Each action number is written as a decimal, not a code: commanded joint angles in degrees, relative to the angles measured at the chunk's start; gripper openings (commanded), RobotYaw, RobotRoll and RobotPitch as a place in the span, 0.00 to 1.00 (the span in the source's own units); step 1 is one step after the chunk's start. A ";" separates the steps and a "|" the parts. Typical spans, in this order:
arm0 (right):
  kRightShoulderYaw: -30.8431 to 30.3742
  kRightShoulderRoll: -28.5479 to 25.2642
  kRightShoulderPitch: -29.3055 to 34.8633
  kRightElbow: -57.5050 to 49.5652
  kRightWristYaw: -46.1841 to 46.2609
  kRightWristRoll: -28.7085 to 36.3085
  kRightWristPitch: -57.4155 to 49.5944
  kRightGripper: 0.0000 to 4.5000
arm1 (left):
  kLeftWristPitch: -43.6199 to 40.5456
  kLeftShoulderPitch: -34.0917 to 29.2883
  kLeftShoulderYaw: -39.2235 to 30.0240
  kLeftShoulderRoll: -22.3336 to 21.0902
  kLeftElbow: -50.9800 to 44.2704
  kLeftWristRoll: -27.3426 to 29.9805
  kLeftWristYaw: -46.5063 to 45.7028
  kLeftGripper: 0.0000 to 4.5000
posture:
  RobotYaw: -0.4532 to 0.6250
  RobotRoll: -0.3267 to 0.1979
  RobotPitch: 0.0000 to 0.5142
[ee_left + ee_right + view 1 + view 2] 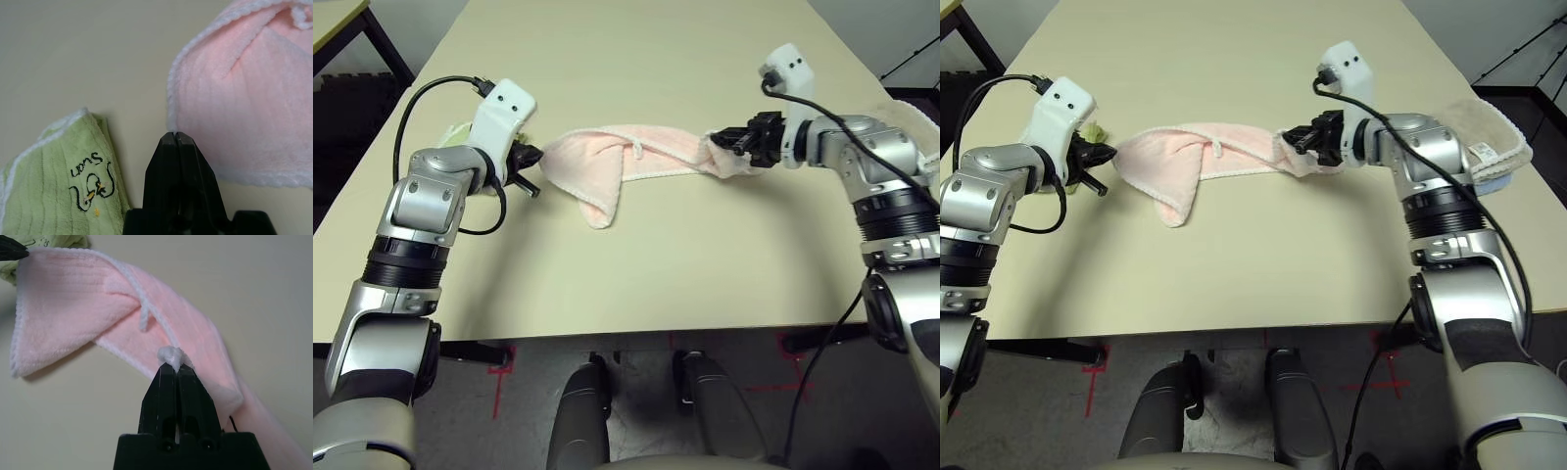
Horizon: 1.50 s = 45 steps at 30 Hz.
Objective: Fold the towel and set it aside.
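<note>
The pink towel (626,157) hangs stretched across the desk (685,264) between both pincers. The left pincer (536,157) clenches its nine-o'clock corner; the right pincer (717,140) clenches its three-o'clock corner, a flap drooping toward six.

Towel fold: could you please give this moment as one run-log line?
pink towel: stretched between claws, mid sags | left claw: shut on towel | right claw: shut on towel
</note>
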<state>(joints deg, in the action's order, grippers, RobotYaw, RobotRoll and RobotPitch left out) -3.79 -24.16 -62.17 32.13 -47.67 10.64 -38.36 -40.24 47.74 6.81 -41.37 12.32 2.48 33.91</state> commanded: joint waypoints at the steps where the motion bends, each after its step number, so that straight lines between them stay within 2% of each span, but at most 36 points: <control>1: -0.39 1.61 -1.89 3.68 0.39 -0.80 3.11 0.00 | 0.05 -0.17 -1.73 -0.39 0.07 -1.54 -1.73 0.01 | 0.33 0.62 0.35; 12: -0.86 6.21 -4.65 11.36 0.28 -2.85 9.28 0.00 | -1.80 -3.72 -3.29 -1.63 -3.65 -3.14 -3.31 0.01 | 0.36 0.62 0.35; 14: -0.34 6.63 -5.91 14.65 3.99 -4.52 12.17 0.00 | 1.94 -2.96 -2.75 -1.35 -1.32 -5.52 -5.87 0.01 | 0.36 0.62 0.35; 17: 0.10 5.99 -9.53 24.56 15.34 -9.21 22.05 0.00 | 10.39 1.12 -2.95 -0.17 7.94 -9.14 -12.01 0.01 | 0.34 0.62 0.36; 19: -0.75 5.29 -11.28 29.50 19.20 -12.06 27.93 0.00 | 15.32 3.82 -2.92 0.49 13.57 -10.76 -14.73 0.01 | 0.34 0.62 0.36; 24: 0.01 3.87 -16.97 37.92 31.17 -16.33 38.54 0.00 | 29.10 13.34 -2.16 1.53 28.07 -15.60 -23.59 0.01 | 0.33 0.62 0.36; 28: 1.24 3.20 -19.83 40.61 37.12 -17.49 44.55 0.00 | 35.95 18.21 -1.87 2.12 33.71 -18.10 -28.83 0.01 | 0.33 0.62 0.36; 32: 1.27 2.45 -21.48 41.53 42.64 -19.15 50.95 0.00 | 40.81 20.23 -2.80 2.30 35.19 -19.46 -34.91 0.01 | 0.33 0.62 0.36; 39: 1.35 2.76 -20.38 42.36 43.13 -20.14 53.44 0.00 | 41.32 17.51 -3.61 2.59 33.94 -18.81 -35.00 0.01 | 0.34 0.62 0.38; 45: 1.26 2.95 -16.16 41.11 37.15 -19.93 55.39 0.00 | 35.01 9.09 -5.23 3.11 24.39 -15.95 -27.70 0.01 | 0.34 0.62 0.40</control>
<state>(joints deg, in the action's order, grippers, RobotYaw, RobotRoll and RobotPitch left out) -2.93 -21.09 -79.87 73.68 -8.19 -9.61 16.26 -2.48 58.87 2.16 -38.59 40.03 -14.98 3.47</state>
